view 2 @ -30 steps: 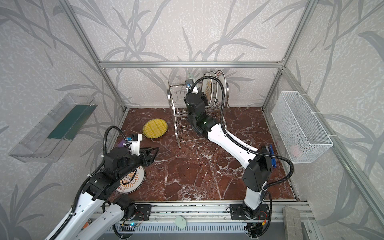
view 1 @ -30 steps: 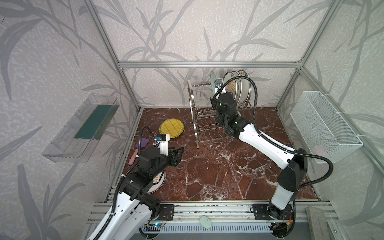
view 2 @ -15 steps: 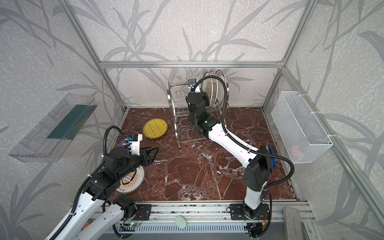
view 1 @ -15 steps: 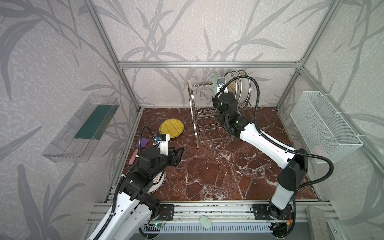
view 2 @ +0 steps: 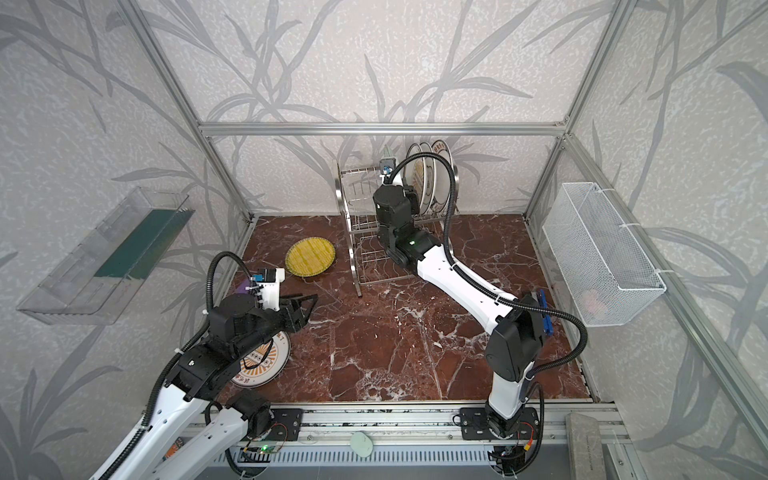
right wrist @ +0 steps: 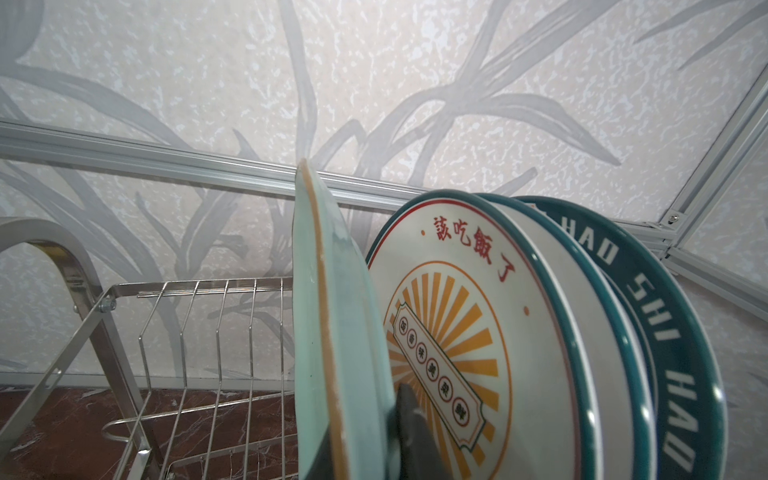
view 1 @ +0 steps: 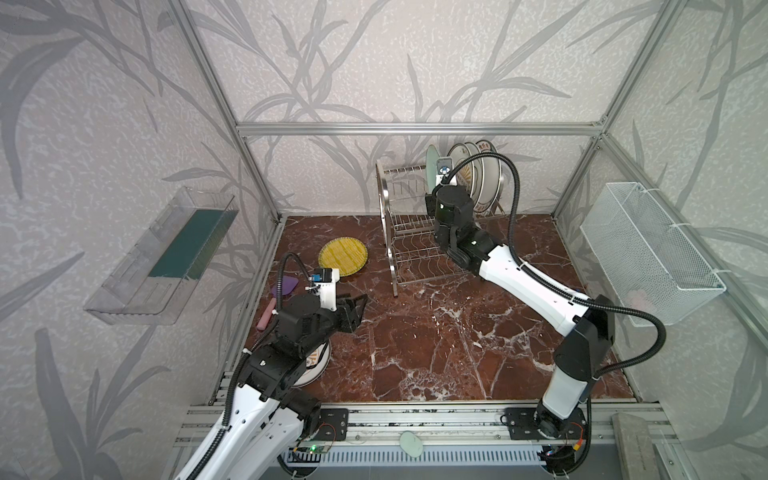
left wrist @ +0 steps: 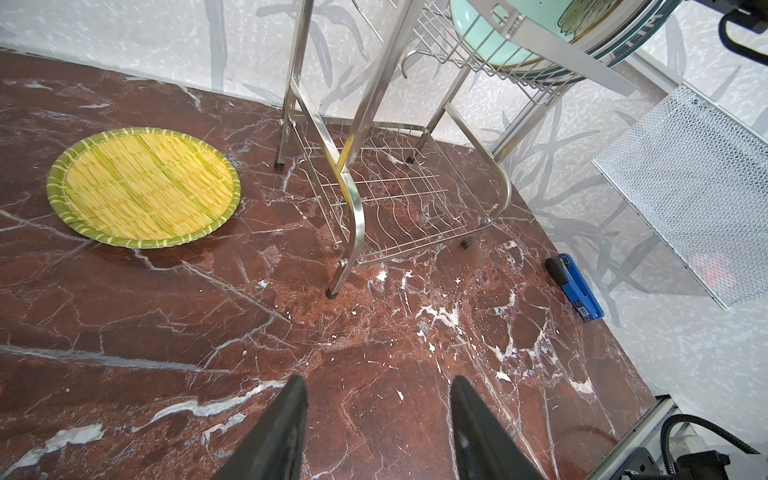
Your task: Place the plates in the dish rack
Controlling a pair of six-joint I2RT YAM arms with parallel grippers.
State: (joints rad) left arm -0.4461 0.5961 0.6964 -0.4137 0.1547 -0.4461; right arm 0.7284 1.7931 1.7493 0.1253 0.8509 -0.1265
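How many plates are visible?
6. Four stand in the dish rack, the teal plate gripped by the right gripper; the yellow plate and a sunburst plate lie on the table.

A robot lab test cell dressed as a kitchen — aluminium frame [view 1: 415,126], leaf-patterned wall panels [view 1: 415,62], marble-look tabletop [view 1: 436,340], a dish rack [view 1: 411,254], robot arms [view 1: 528,278] bolted to a near rail [view 1: 415,417].

Teal plate [right wrist: 353,332] w/ tan rim, white plate [right wrist: 457,291] w/ orange sunburst & green edge, yellow ribbed plate [left wrist: 143,187], red-brown white-veined table [left wrist: 374,353]
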